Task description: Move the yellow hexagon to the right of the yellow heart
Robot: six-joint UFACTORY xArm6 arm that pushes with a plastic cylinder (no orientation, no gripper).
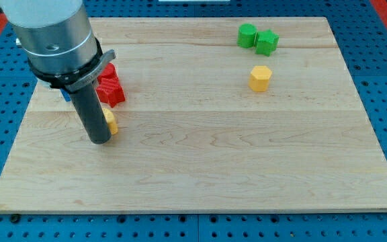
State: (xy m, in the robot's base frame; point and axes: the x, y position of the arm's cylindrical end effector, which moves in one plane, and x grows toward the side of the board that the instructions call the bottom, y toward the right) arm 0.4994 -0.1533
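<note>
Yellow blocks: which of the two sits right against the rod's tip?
The small yellow block at the view's left, touching my tip below the red blocks. The yellow hexagon stands far right, near the green blocks.

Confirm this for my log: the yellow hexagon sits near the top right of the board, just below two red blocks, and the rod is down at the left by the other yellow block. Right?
One detail is wrong. The camera view shows the two blocks just above the yellow hexagon are green, not red; the red blocks are at the view's left. The rest holds: my tip is down at the left, beside the other yellow block, which the rod partly hides.
</note>
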